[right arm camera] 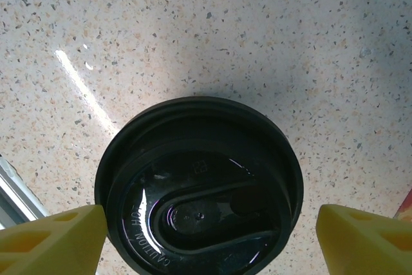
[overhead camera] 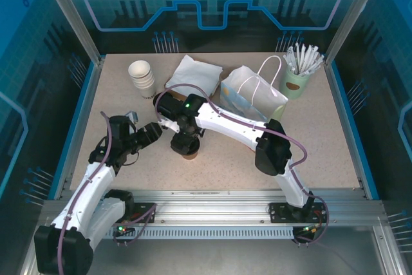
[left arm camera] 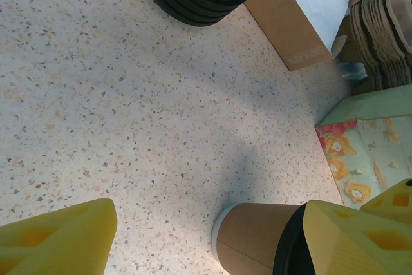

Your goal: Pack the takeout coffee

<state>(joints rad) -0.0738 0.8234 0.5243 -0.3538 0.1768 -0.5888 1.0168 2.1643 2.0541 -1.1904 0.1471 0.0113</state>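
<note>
Centre of the overhead frame: the takeout coffee (overhead camera: pixel 188 152) stands upright, right gripper (right arm camera: pixel 207 239) straddling its black lid (right arm camera: pixel 199 178), fingers apart. Close evenly, gently, below the rim. Left gripper (left arm camera: pixel 199 236) hovers beside, fingers apart.

White arm shells (overhead camera: pixel 232 122), black joints (overhead camera: pixel 273 152), purple cables (overhead camera: pixel 106 140), yellow gripper fingers (right arm camera: pixel 45 239), green light (overhead camera: pixel 187 103)

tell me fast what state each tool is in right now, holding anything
Left tool: open, holding nothing.
Right tool: open, straddling the takeout coffee, not gripping it.
</note>
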